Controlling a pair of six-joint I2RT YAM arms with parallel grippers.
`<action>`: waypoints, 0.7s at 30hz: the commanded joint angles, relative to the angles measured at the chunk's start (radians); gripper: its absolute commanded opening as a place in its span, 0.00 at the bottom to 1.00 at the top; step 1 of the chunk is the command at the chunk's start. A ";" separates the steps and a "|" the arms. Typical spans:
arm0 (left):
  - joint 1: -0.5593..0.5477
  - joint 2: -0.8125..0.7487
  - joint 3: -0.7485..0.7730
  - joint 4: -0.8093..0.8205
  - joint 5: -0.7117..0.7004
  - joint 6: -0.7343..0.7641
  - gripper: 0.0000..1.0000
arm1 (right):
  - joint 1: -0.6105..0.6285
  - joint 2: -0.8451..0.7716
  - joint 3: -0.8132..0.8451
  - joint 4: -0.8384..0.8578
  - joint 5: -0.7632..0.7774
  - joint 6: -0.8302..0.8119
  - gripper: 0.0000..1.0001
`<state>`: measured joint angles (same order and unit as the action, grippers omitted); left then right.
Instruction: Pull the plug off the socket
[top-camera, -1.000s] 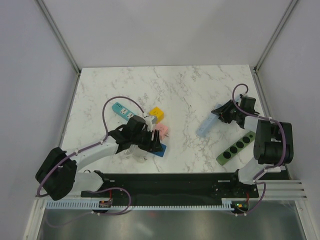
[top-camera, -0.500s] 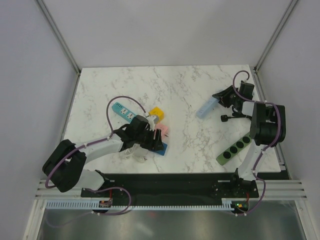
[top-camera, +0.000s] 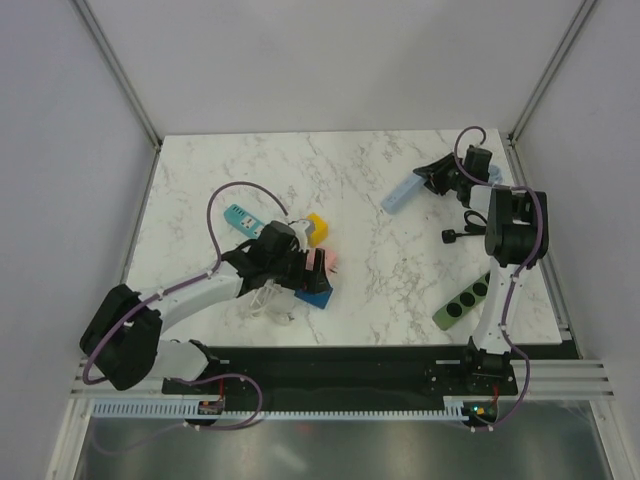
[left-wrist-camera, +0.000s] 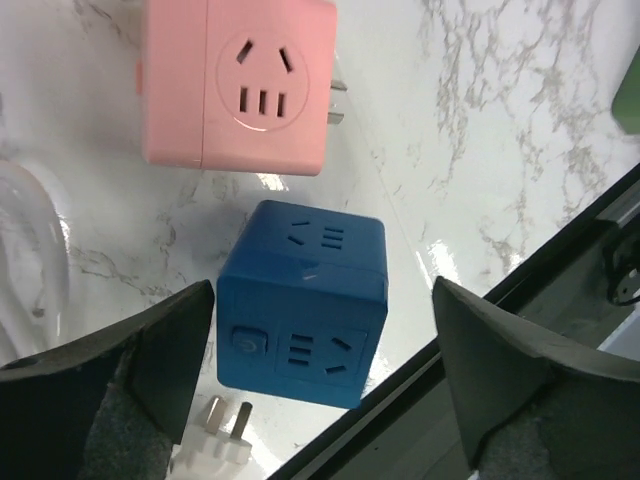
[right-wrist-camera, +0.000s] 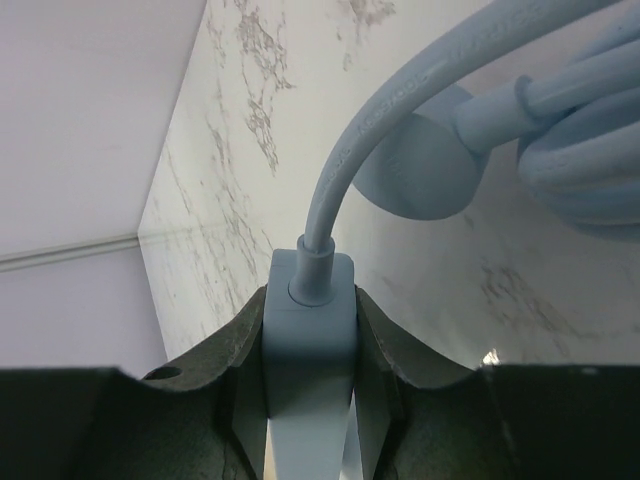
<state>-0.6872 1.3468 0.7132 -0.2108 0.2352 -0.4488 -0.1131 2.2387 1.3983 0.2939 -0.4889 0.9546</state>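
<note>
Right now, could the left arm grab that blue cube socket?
Probably yes: the left gripper hangs open right over the blue cube socket, one finger on either side with clear gaps.

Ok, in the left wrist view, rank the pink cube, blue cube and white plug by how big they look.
Pink cube and blue cube: too alike to rank; the pink one runs off the frame.
White plug: clearly smallest.

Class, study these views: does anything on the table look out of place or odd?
A white plug lies loose beside the blue cube socket, plugged into nothing. The pink cube socket also has its own prongs sticking out bare.
</note>
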 joint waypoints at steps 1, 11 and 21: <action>0.003 -0.083 0.089 -0.079 -0.053 0.041 0.99 | 0.026 0.059 0.106 -0.025 0.082 -0.053 0.37; 0.005 -0.230 0.141 -0.173 -0.120 0.047 1.00 | 0.033 -0.103 0.076 -0.286 0.245 -0.221 0.98; 0.008 -0.360 0.068 -0.173 -0.139 -0.004 1.00 | 0.021 -0.353 -0.018 -0.544 0.466 -0.398 0.98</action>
<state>-0.6846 1.0256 0.8009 -0.3733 0.1104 -0.4332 -0.0872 1.9953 1.3975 -0.1444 -0.1287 0.6403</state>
